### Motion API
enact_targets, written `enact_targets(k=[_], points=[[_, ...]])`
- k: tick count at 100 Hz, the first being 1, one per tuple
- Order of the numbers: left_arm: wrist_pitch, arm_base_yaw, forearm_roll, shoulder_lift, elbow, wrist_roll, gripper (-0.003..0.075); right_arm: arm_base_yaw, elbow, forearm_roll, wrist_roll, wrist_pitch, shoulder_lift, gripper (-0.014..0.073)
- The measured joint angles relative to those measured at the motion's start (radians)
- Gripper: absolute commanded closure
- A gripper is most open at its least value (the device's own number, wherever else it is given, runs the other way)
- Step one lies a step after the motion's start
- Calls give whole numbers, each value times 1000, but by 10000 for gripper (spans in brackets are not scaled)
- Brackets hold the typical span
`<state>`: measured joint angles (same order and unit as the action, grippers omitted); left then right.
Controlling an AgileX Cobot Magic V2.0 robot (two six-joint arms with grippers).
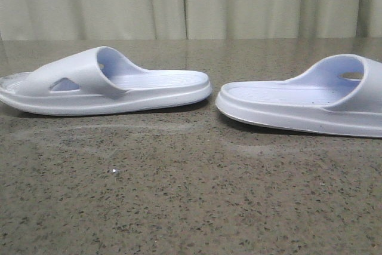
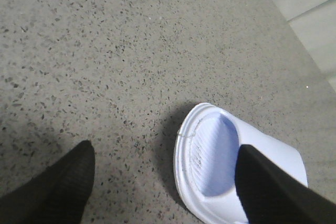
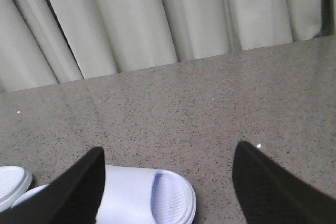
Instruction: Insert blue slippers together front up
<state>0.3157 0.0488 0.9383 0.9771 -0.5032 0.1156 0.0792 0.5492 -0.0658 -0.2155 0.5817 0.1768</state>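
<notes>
I see the left slipper and the right slipper lying sole-down on the speckled table, heels facing, slightly apart. Both are pale blue-white with ribbed footbeds. My left gripper and right gripper hang spread wide, holding nothing.

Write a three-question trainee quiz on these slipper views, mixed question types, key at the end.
1. True or false: in the front view, the left slipper and the right slipper touch.
2. Left tool: A) open, B) shut on a slipper?
3. Fill in: both slippers lie sole down on the speckled ___.

Key: 1 false, a gap of bare top shows between them; 2 A; 3 table.
</notes>
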Motion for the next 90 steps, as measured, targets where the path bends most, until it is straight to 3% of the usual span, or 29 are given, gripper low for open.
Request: enact_targets(k=[19,90], points=[[4,0,73,84,-38,80,225,0,0,7,0,0,0,149],[166,0,632,310,-56,576,225,0,0,10,0,0,0,149]])
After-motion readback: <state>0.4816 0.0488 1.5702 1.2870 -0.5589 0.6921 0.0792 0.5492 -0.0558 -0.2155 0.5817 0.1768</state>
